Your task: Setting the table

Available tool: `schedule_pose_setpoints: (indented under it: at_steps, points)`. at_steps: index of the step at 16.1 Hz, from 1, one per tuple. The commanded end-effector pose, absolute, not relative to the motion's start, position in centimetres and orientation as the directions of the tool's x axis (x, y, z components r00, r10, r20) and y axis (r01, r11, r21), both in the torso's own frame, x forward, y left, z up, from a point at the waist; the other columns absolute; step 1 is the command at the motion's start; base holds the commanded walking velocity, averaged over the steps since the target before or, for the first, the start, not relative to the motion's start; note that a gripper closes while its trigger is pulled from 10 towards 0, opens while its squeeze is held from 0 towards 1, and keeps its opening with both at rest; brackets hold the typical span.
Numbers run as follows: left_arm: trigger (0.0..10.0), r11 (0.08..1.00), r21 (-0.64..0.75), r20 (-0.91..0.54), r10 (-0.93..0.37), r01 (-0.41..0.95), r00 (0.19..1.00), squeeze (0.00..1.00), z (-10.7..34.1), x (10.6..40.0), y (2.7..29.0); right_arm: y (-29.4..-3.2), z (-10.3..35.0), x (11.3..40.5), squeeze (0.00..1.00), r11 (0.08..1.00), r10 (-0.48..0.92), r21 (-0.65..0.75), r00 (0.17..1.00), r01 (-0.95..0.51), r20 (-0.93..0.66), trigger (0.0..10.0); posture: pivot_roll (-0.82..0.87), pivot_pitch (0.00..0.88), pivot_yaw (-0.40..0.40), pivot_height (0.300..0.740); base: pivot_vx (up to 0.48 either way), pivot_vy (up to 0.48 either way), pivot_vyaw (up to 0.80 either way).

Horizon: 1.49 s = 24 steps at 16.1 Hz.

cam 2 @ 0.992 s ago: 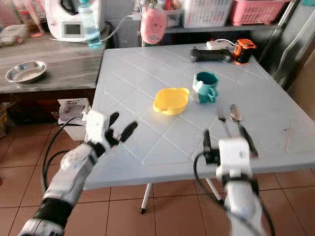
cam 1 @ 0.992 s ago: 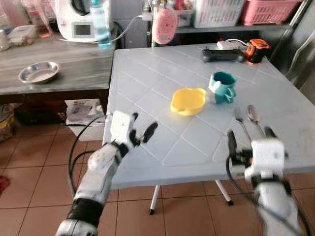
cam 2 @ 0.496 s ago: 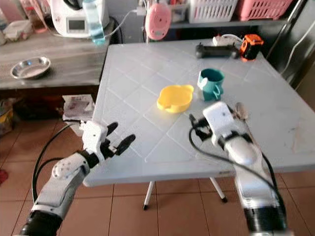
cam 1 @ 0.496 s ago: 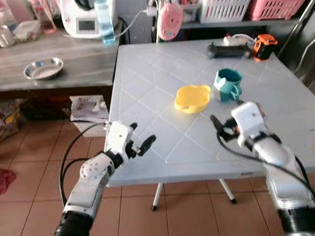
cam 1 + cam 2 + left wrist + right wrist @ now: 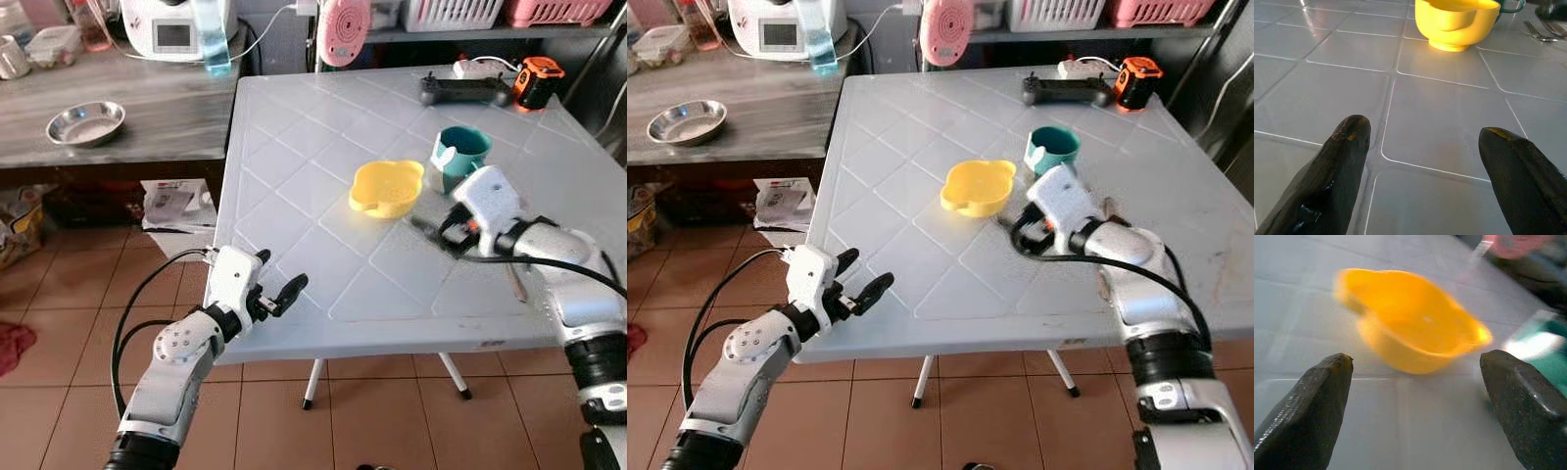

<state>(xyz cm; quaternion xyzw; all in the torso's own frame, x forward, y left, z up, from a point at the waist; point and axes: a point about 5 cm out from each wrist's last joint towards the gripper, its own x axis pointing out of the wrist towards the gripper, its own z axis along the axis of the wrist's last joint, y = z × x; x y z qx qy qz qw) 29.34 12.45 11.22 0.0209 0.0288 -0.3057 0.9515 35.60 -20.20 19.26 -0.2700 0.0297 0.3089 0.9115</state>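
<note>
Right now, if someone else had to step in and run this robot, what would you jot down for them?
Right gripper: open, empty, over the white tiled table, aimed at the yellow plastic bowl.
Left gripper: open, empty, at the table's near edge.
Teal mug stands just behind the bowl; a metal fork lies to its right.
Done: nothing gripped so far.
Left: probably grasp the bowl and lay out the setting.
</note>
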Motion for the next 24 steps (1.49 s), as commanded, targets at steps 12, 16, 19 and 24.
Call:
schedule_pose_setpoints:
  at_steps: [12, 16, 19, 24]
  points:
    - [10.0, 0.813, 0.011, -0.111, -0.578, 0.582, 0.809, 0.0, 11.2, 29.0, 12.3, -20.3, 19.6, 36.7, 0.0, 0.408, 0.58, -0.641, 0.727, -0.65, -0.368, 10.0, 0.1, 0.151, 0.029, 0.74, 0.0, 0.0, 0.0]
    - [10.0, 0.808, 0.008, -0.131, -0.583, 0.589, 0.802, 0.0, 11.0, 28.9, 12.3, -21.4, 18.6, 36.8, 0.21, 0.429, 0.57, -0.621, 0.73, -0.656, -0.378, 10.0, 0.1, 0.154, 0.034, 0.74, 0.0, 0.0, 0.0]
    - [10.0, 0.805, 0.008, -0.141, -0.587, 0.594, 0.797, 0.0, 10.9, 28.7, 12.4, -21.2, 19.0, 37.1, 0.28, 0.382, 0.559, -0.681, 0.743, -0.625, -0.368, 10.0, 0.11, 0.163, 0.037, 0.74, 0.0, 0.0, 0.0]
    - [10.0, 0.813, 0.009, -0.15, -0.574, 0.582, 0.805, 0.0, 10.8, 28.5, 12.8, -19.5, 20.2, 36.9, 0.0, 0.264, 0.635, -0.722, 0.678, -0.64, -0.369, 10.0, 0.12, 0.17, 0.029, 0.74, 0.0, 0.0, 0.0]
